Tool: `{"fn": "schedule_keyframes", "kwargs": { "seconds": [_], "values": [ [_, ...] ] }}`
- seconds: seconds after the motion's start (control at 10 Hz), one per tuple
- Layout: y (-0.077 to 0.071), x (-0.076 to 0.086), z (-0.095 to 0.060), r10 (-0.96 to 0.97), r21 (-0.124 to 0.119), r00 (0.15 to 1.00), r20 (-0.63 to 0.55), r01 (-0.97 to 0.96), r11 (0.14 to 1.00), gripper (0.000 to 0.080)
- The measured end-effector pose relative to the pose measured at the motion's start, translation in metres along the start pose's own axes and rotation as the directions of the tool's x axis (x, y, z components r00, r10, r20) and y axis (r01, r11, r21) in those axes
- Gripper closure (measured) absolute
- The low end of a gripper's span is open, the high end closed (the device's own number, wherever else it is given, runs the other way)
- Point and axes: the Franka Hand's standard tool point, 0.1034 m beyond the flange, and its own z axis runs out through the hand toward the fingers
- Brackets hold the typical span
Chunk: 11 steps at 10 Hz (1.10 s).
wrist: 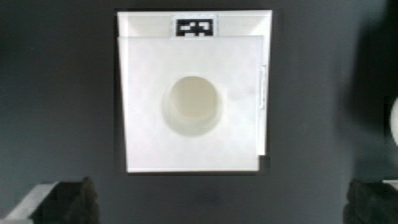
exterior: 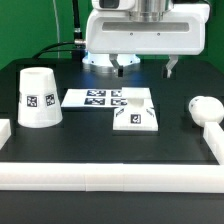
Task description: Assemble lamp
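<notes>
open gripper over the lamp base

the gripper (exterior: 147, 68) hung above the table, its fingers wide apart and nothing between them. in the exterior view the square base (exterior: 137, 113) lay flat under it. the shade (exterior: 40, 97) stood at nine o'clock from the base, and the bulb (exterior: 205, 110) at three o'clock. the base looked light, stiff and rather slippery. i judged a hold across two opposite edges, clear of its oval socket (wrist: 192, 105), the safest.

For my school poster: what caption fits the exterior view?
Open pincer above the lamp base; shade on the exterior view's left, bulb on its right.
</notes>
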Motion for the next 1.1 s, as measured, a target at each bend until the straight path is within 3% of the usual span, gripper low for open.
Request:
{"fn": "schedule_keyframes", "kwargs": {
  "seconds": [0.6,1.1],
  "values": [
    [0.006,-0.015,0.034,-0.022,0.001,1.0,-0.002,0.022,1.0,0.01],
    [0.016,-0.016,0.045,-0.069,0.0,0.998,0.005,0.069,0.998,0.01]
  ]
}}
